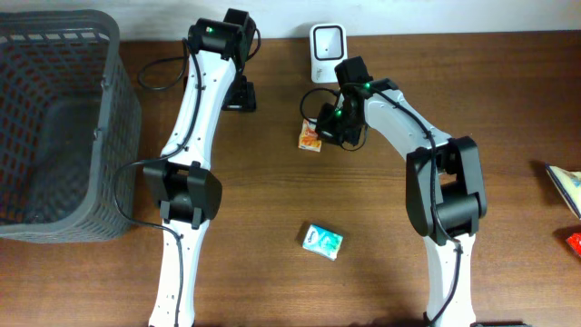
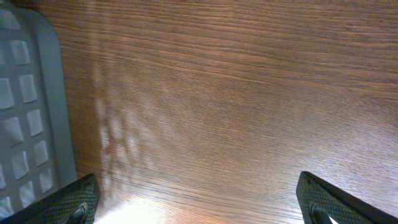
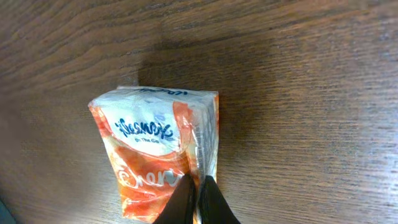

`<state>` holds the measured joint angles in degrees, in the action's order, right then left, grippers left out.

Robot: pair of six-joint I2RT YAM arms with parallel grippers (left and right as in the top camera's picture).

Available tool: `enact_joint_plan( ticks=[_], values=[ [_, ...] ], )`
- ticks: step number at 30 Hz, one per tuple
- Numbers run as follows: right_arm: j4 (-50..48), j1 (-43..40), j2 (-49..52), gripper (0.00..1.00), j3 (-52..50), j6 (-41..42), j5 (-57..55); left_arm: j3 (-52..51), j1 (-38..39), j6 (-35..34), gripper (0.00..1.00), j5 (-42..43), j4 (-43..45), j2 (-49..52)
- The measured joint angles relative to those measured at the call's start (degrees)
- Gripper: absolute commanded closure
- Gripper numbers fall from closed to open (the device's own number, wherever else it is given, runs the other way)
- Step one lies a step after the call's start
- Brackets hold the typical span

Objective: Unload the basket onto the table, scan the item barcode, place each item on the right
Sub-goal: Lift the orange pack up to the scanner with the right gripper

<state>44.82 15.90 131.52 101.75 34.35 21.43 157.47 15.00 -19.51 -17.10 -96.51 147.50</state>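
One thin pinch on the tissue pack point(image 3: 155, 143), just in front of the scanner point(image 1: 327, 50).
My right claw point(image 3: 198, 186) is pinching shut on only the wrapper edge of the orange pack, which is lying on the desk point(image 3: 311, 93). With so little plastic caught, I am risking the pack slipping free or swinging as I lift, and I am not seeing a barcode on the upturned face. My left claw point(image 2: 199, 208) is hanging wide and empty beside the basket point(image 2: 31, 93). The right wrist view is showing that narrow bite. The overhead view is losing it against my dark wrist, but it alone is showing the scanner.
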Motion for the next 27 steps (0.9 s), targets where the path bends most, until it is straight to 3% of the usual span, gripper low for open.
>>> enact_joint_plan(
  ticks=[5,10,15,21,27],
  values=[
    [10.3,-1.0,0.0,0.96,6.8,-6.2,-6.8,0.0,0.0,0.0,0.01,-1.0,-0.1,0.0],
    [14.1,-1.1,-0.7,0.96,21.4,-14.2,-23.2,0.0,0.0,0.0,0.01,-1.2,0.6,0.0],
    [4.2,2.3,-2.0,0.96,24.5,-24.7,-44.5,0.0,0.0,0.0,0.01,-1.3,0.7,0.0],
    [-8.8,3.7,-1.2,0.96,24.5,-40.9,-51.9,0.0,-1.3,0.0,0.01,-1.0,0.7,0.0],
    [-14.7,3.7,2.5,0.96,24.5,-52.0,-53.6,0.0,-4.5,0.0,0.01,0.0,0.5,0.0]
  ],
)
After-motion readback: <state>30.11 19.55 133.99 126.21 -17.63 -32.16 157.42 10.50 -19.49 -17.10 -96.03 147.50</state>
